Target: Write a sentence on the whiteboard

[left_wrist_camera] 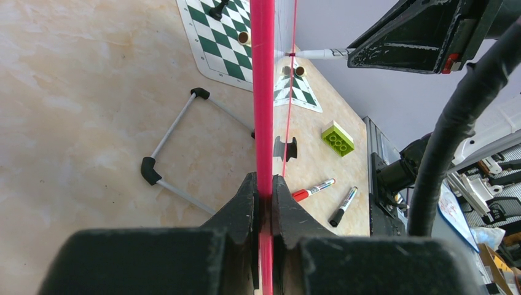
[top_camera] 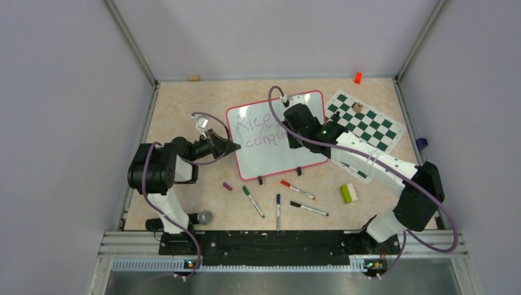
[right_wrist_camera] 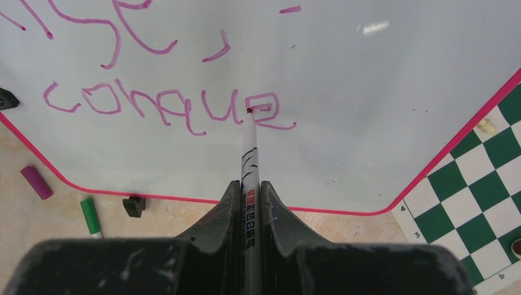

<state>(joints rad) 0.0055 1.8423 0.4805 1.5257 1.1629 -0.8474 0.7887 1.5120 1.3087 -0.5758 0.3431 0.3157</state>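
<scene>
— What are your grippers holding?
— Your left gripper [left_wrist_camera: 264, 193] is clamped on the whiteboard [top_camera: 279, 157], on its thin red-pink rim at the left edge. Your right gripper [right_wrist_camera: 249, 190] pinches a slim white marker [right_wrist_camera: 249, 150], tip touching the glossy board.
— And the sentence [right_wrist_camera: 166, 104]?
— Looping purple "Rise, conque", mid-board. Blank white lies below and to the right; the chequered chess mat [top_camera: 375, 129] sits just beside the rounded right corner.

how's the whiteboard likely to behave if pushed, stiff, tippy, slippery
Probably stiff: the whiteboard has a rim running dead straight in the left wrist view. Likely tippy or apt to slide: it stands on small black feet, and the left claw is clamped on its edge, seemingly steadying it. The glossy face looks slippery.
</scene>
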